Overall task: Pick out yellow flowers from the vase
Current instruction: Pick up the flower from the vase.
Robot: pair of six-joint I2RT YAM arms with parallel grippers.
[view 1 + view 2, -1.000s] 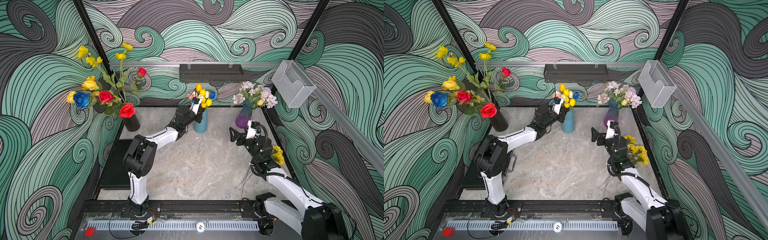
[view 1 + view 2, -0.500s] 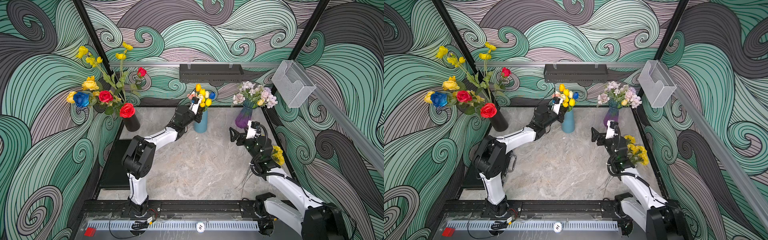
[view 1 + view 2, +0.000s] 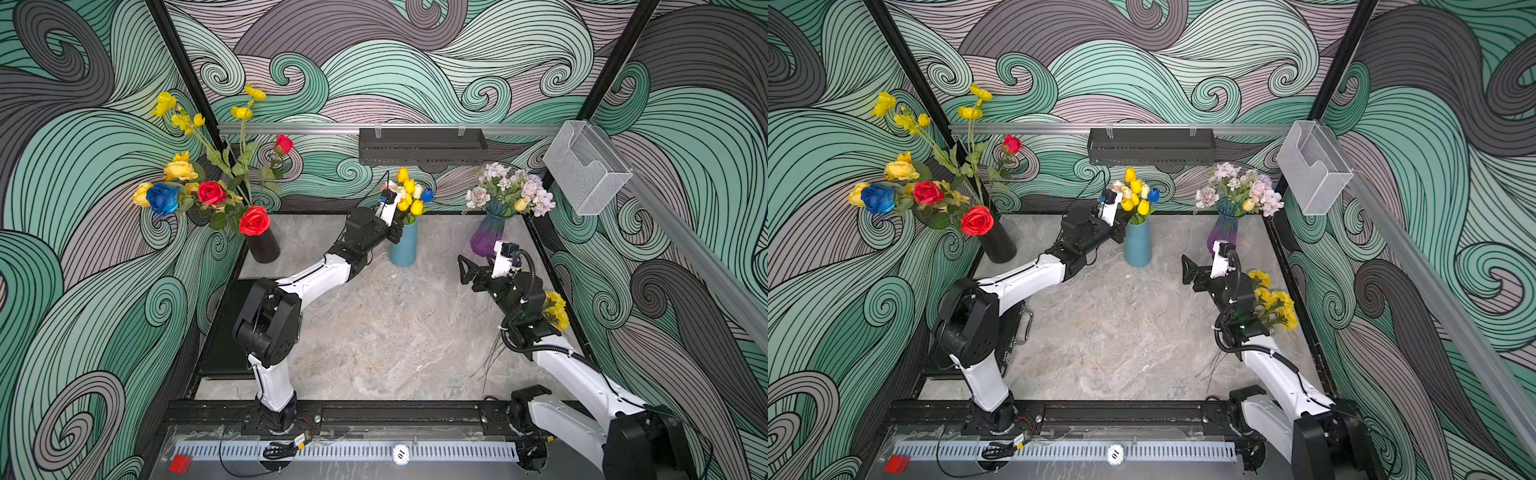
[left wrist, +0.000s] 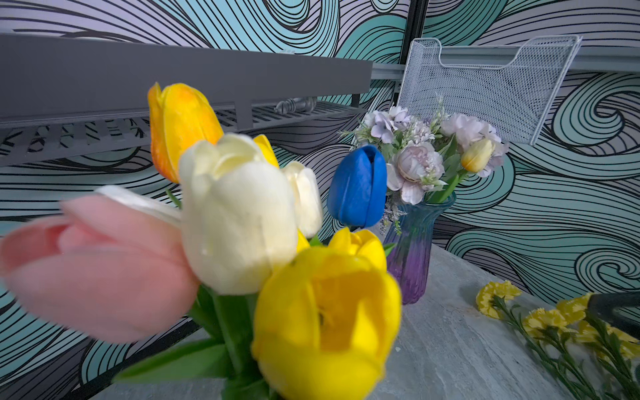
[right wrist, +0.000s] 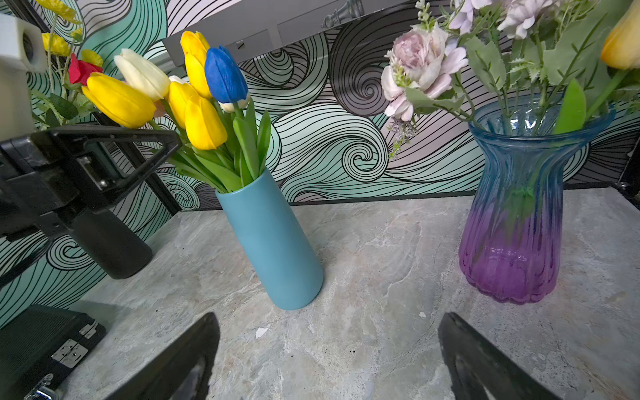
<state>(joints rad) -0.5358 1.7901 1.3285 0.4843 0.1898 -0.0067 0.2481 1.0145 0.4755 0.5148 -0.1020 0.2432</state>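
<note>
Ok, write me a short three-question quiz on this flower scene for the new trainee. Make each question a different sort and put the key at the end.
1. True or false: the right gripper has its fingers shut on a stem.
2. The vase holding the blue tulip is: A black, B teal, C purple.
3. Where do the loose yellow flowers lie?
Key: 1 false, the right gripper's fingers stand wide open and hold nothing. 2 B. 3 on the table, beside the right arm.
</note>
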